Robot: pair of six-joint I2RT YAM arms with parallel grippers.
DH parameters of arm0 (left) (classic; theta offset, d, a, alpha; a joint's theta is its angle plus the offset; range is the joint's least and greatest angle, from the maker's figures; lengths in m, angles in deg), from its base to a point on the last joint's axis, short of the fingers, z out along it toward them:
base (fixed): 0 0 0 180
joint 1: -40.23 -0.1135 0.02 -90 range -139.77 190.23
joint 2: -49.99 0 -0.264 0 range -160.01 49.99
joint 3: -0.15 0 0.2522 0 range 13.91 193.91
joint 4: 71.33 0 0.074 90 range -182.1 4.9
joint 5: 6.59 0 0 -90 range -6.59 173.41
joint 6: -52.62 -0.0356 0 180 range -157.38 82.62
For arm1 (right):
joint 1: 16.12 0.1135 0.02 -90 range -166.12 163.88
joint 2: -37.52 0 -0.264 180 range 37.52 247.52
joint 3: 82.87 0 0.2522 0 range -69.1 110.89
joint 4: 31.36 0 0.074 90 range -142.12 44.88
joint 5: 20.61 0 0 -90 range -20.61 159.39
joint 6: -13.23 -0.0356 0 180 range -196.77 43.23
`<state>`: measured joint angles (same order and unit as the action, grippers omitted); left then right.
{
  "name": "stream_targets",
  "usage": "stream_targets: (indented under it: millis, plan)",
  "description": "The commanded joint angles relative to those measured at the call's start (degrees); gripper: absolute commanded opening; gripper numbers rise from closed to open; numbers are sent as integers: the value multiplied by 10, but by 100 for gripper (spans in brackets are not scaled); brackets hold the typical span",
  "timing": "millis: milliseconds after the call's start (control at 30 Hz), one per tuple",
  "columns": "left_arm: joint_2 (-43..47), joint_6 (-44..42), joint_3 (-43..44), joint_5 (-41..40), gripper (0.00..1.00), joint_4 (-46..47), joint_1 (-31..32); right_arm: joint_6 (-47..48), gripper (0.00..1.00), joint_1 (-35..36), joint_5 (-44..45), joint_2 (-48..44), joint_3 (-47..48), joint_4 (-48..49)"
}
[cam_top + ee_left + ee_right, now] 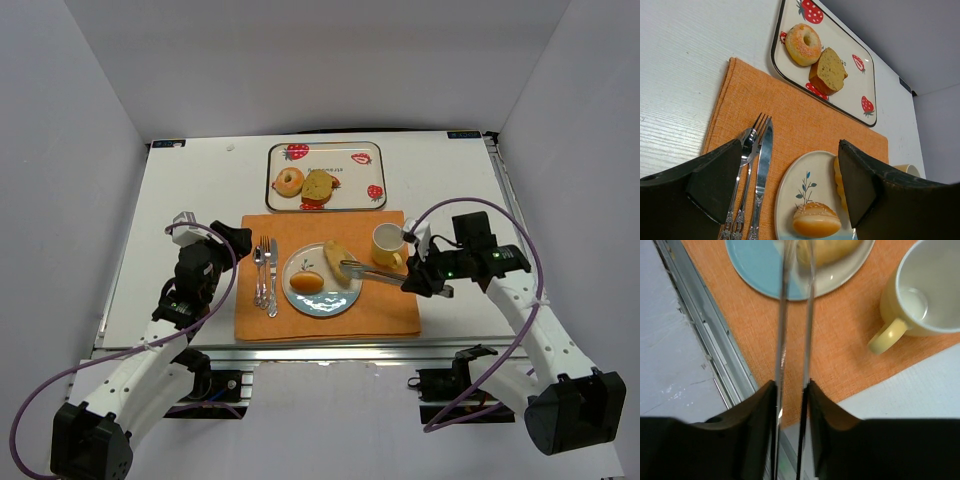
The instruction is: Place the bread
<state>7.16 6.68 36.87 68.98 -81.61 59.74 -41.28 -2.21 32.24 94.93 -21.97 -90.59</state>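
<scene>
Coarse woven cloth placemat (pixel 840 355), glossy glazed plate (pixel 752 270), polished metal tongs (pixel 782 340).

The cloth mat (pixel 390 310) is orange. The round plate (pixel 338 295) is white and light blue, with a small blue plant drawn on it. The bun (pixel 308 283) on it is golden brown; the bread piece (pixel 338 262) is pale yellow. The mug (pixel 388 240) is yellow. The far tray (pixel 352 180) is white with red strawberries. The metal tongs (pixel 380 273) are silver.
</scene>
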Motion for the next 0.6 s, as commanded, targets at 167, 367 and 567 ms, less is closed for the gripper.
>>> stream_targets:
  millis: [167, 367, 567]
  plan:
    - [-4, 2, 2, 10, 84, 16, -2, -29, 15, 2, -39, -22, 110, 52]
    - [-6, -1, 4, 26, 34, 21, -2, -206, 0, -54, 168, 4, 98, 249]
    - [-22, -8, 2, 78, 26, 42, -2, -261, 0, -132, 356, 105, -18, 411]
